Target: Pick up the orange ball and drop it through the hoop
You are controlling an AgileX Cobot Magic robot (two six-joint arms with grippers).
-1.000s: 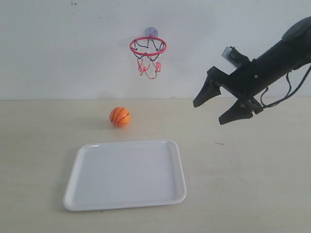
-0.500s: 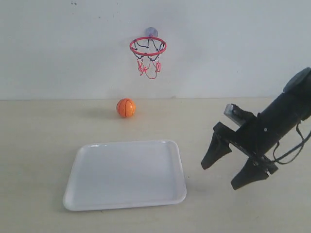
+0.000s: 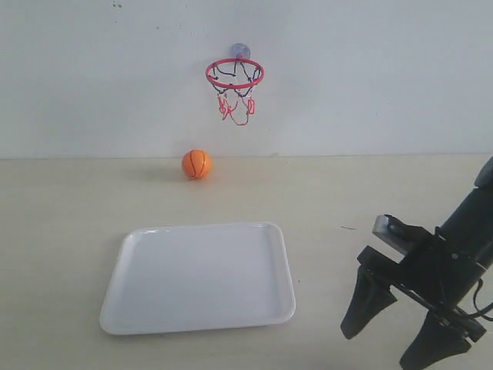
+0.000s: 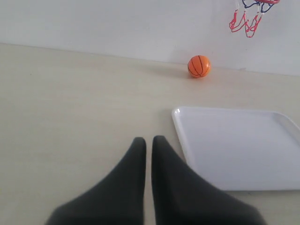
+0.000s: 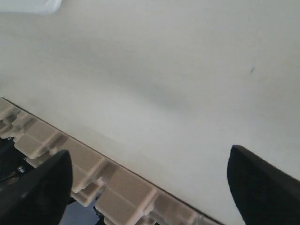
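My right gripper [image 3: 381,348] hangs spread, my left gripper [image 4: 148,140] pressed together, both well apart from the small orange black-seamed ball [image 3: 196,164]; loose, it may roll if nudged.

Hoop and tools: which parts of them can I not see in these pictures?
Hoop, left wrist view: upper part cut off by the top edge of the picture.
Left tool: outside the exterior view.
Right tool, exterior view: one fingertip cut off by the bottom edge.
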